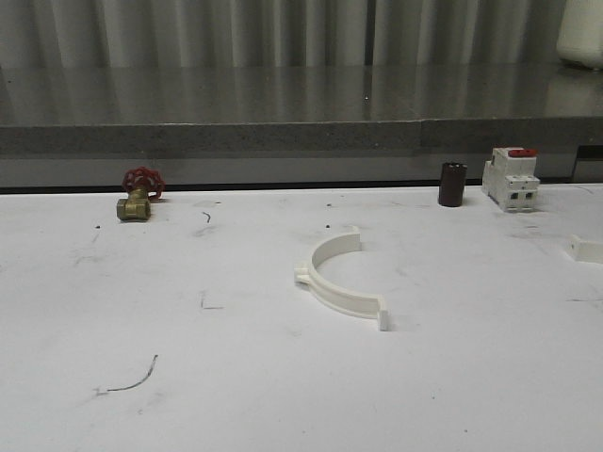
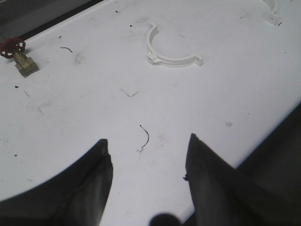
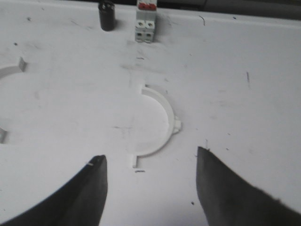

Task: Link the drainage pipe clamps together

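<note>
One white half-ring drainage pipe clamp (image 1: pixel 337 296) lies flat at the middle of the white table; the left wrist view has it as (image 2: pixel 175 61), far ahead of the fingers. The other clamp half (image 1: pixel 586 250) lies at the table's right edge; in the right wrist view this half-ring (image 3: pixel 170 115) sits just ahead of the fingertips, with the first half (image 3: pixel 11 70) off to one side. The two halves lie well apart. My left gripper (image 2: pixel 148 143) is open over bare table. Nothing is between the fingers of my open right gripper (image 3: pixel 150 157).
A brass valve with a red handwheel (image 1: pixel 139 193) stands at the back left. At the back right are a dark cylinder (image 1: pixel 452 184) and a white breaker with a red top (image 1: pixel 511 177). A grey ledge (image 1: pixel 283 137) runs behind the table.
</note>
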Tool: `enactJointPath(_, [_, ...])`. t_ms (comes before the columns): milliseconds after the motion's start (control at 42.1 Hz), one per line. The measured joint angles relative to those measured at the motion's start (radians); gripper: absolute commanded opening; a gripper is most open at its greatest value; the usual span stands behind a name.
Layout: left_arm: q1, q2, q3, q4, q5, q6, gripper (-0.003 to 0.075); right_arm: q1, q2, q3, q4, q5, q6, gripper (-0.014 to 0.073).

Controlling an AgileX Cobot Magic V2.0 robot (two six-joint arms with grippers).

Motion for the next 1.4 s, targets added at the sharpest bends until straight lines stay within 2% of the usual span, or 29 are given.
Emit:
enactJointPath(214, [0.0,0.0,0.0,0.0,0.0,0.0,0.0356,0.0,0.134,-0.167,-0.02,0.19,0.003,0.0447])
enactJointPath(356, [0.0,0.0,0.0,0.0,0.0,0.0,0.0356,-0.005,0.186,-0.192,-0.02,0.223,0.003,0.0447])
enactJointPath(451, [0.0,0.0,0.0,0.0,0.0,0.0,0.0356,-0.047,0.218,-0.194,0.002,0.221,0.0,0.0447])
enactJointPath(594, [0.0,0.0,0.0,0.0,0.0,0.0,0.0356,-0.173,0.287,-0.2,0.096,0.192,-0.077,0.0447])
enactJointPath(712, [0.0,0.0,0.0,0.0,0.0,0.0,0.0356,-0.234,0.383,-0.2,0.171,0.14,-0.148,0.0447])
enactJointPath(1092, [0.0,0.0,0.0,-0.002,0.001,0.0,0.0356,-0.241,0.727,-0.2,0.182,-0.09,-0.175,0.0447])
enactJointPath(1401, [0.0,0.0,0.0,-0.002,0.002,0.0,0.0356,-0.241,0.917,-0.202,0.146,-0.165,-0.176,0.0447])
